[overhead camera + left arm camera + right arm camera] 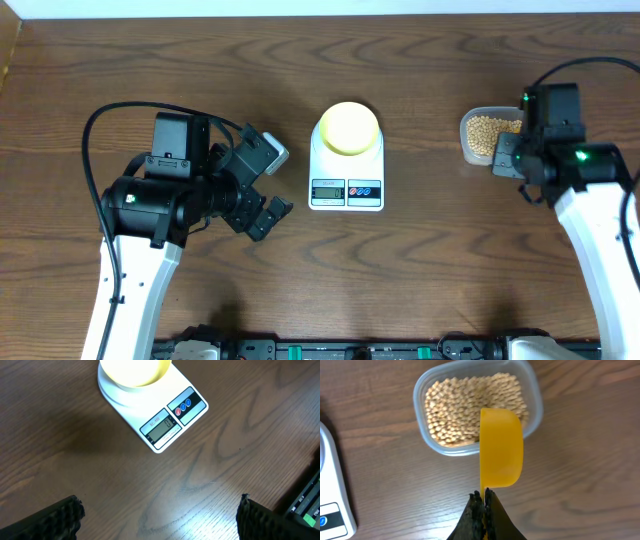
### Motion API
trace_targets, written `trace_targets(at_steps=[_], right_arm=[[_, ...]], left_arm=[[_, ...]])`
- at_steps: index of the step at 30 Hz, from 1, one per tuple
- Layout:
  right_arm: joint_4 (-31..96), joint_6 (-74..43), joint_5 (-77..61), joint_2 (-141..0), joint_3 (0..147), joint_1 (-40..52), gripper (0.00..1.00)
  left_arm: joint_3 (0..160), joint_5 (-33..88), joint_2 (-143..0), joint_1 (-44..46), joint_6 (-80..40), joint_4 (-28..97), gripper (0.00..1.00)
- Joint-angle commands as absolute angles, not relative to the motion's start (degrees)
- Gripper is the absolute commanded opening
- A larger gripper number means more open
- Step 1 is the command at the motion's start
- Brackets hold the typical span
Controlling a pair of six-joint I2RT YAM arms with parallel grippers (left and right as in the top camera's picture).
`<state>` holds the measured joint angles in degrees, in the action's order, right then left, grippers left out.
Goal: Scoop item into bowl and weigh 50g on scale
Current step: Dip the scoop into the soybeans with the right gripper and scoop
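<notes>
Overhead view: the scale (346,165) sits at the centre of the wooden surface (430,270), display side facing the robot. The bowl (348,128) rests on the scale's round platform and covers most of it. To the right, well apart from the scale, stands a clear plastic tub (468,150) holding the beans (487,130), which form a dense beige layer across its floor.

Right wrist view: the right pincer (483,502) is clenched on the thin handle of a yellow scoop (501,447). The scoop is turned on its side, its cup overlapping the near right rim of the tub. Whether the cup touches the beans cannot be told from this angle. One corner of the scale appears at the left edge.

Left wrist view: the left pincer (160,519) is released, both black fingers spread wide at the lower corners with bare wood between them. It grips nothing. It hovers left of and nearer than the scale, pointing toward it. The grey display (161,427) and the red and blue buttons (182,406) are visible; the reading is 0.
</notes>
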<state>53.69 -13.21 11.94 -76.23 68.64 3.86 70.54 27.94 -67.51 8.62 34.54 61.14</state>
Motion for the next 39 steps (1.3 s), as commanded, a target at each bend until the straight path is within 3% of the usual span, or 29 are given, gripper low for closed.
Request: trace_targets(at_steps=[1,20,39], right_arm=[[54.94,-12.56,19.2,-72.77,69.65,3.36,0.01],[50.96,-7.81,19.81,-75.5,69.6,3.42,0.01],[41.08,-5.5,18.9,-93.08,69.6,3.4,0.01]], left_arm=[[70.35,27.62,-67.42,8.43,34.92,61.23,1.0],[70.35,27.62,-67.42,8.43,34.92,61.23,1.0],[70.35,27.62,-67.42,8.43,34.92,61.23,1.0]])
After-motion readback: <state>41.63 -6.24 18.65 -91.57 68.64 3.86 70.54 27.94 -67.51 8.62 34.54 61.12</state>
